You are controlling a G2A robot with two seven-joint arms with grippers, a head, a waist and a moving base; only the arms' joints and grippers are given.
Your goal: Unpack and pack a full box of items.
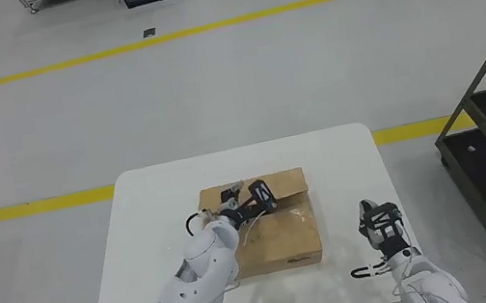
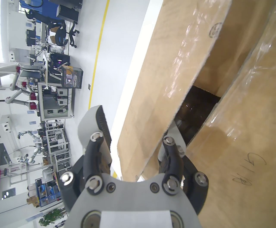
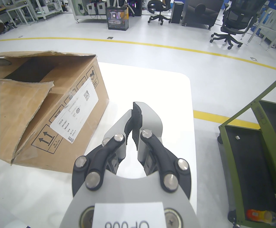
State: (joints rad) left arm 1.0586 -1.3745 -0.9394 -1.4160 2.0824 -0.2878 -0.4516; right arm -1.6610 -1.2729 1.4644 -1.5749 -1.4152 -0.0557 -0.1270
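Atop the cardboard box [image 1: 272, 230], the left gripper [image 2: 135, 123] spreads its jaws astride a stiff, tape-slick flap [image 2: 172, 64], probably best held by its edge; the right gripper [image 3: 134, 116] idles, jaws pressed together.

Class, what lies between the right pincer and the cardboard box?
Only a bare stretch of white table separates the right pincer from the cardboard box. The top view shows this, and the right wrist view agrees.
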